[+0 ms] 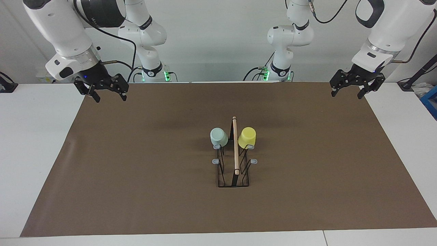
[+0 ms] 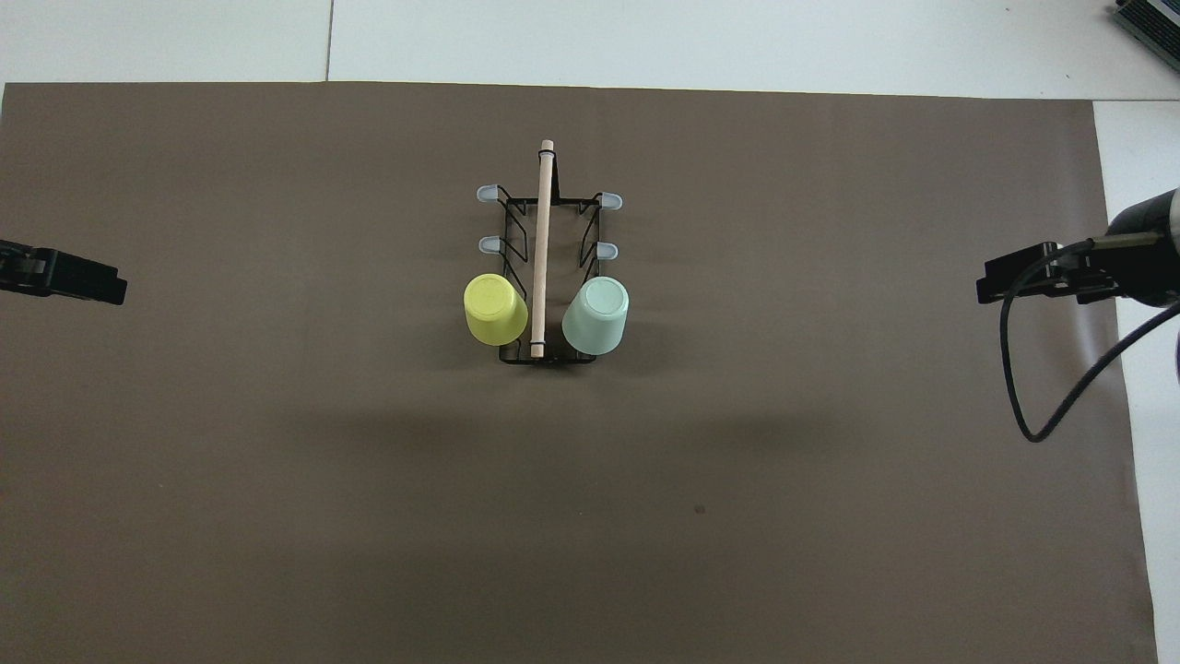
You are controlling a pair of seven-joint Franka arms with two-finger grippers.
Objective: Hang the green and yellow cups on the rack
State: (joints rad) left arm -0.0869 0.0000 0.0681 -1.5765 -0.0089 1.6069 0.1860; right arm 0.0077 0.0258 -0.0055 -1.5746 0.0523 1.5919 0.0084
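The rack (image 1: 235, 150) stands at the middle of the brown mat, its wooden bar pointing away from the robots; it also shows in the overhead view (image 2: 542, 231). The green cup (image 1: 219, 136) hangs upside down on the prong nearest the robots on the right arm's side, also seen from overhead (image 2: 595, 315). The yellow cup (image 1: 247, 137) hangs likewise on the left arm's side, also seen from overhead (image 2: 496, 309). The other prongs are bare. My left gripper (image 1: 346, 95) (image 2: 83, 279) and right gripper (image 1: 110, 98) (image 2: 1005, 281) hang open and empty over the mat's two ends, well apart from the rack.
The brown mat (image 1: 136, 191) covers most of the white table (image 1: 30, 136). A black cable (image 2: 1042, 406) loops down from the right arm. A blue box (image 1: 431, 99) sits off the table at the left arm's end.
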